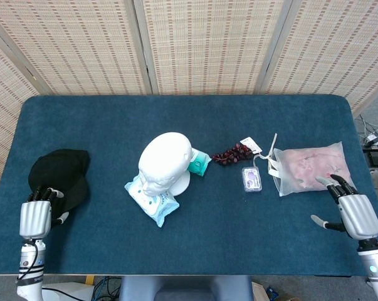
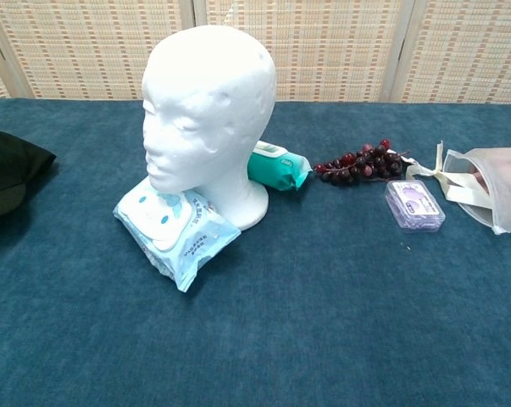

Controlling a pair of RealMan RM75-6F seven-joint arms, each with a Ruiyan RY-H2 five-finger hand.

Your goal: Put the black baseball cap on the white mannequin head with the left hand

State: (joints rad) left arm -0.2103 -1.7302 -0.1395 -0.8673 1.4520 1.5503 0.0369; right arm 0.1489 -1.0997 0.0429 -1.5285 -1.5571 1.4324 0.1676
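Note:
The black baseball cap point(image 1: 58, 174) lies at the table's left side, only its right edge showing in the chest view point(image 2: 8, 168). My left hand point(image 1: 36, 215) is at the cap's near edge, fingers point(image 1: 42, 195) curled onto the brim and holding it. The white mannequin head point(image 1: 165, 163) stands upright mid-table, facing front-left point(image 2: 208, 110), well to the right of the cap. My right hand point(image 1: 356, 214) rests open at the front right, holding nothing, its fingertips by a pink bag.
A light blue wipes pack point(image 1: 152, 202) lies against the mannequin's base, a green pack point(image 1: 199, 162) behind it. Dark grapes point(image 1: 232, 153), a small purple box point(image 1: 251, 179) and the translucent pink bag point(image 1: 311, 168) lie to the right. A woven screen point(image 1: 195, 44) stands behind the table.

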